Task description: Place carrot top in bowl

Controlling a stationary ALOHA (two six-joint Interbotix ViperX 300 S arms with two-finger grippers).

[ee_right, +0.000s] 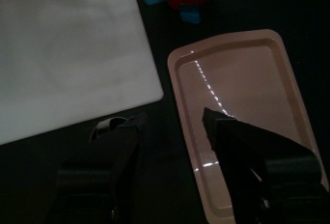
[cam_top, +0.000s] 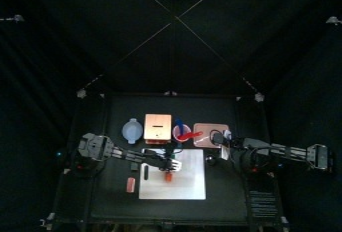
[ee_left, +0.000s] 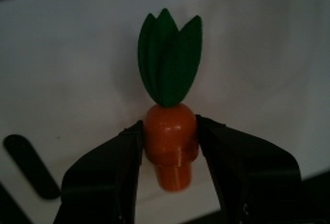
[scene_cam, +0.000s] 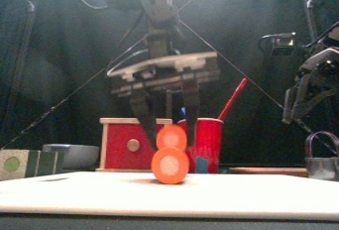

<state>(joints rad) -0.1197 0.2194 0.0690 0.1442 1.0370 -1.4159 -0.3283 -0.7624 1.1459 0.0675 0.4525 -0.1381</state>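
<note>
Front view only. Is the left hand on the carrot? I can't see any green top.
Observer: The left wrist view shows the left hand astride the carrot, fingers on either side of its orange body. It's gripping.
Operator: And the top?
Observer: The green top is attached, pointing away from the hand, lifted above the white board.
Operator: Right hand?
Observer: The right hand is open over the pink tray beside the board.

black table (cam_top: 221,201) carries white cutting board (cam_top: 185,186), pink tray (ee_right: 252,93), red box (scene_cam: 133,143).
</note>
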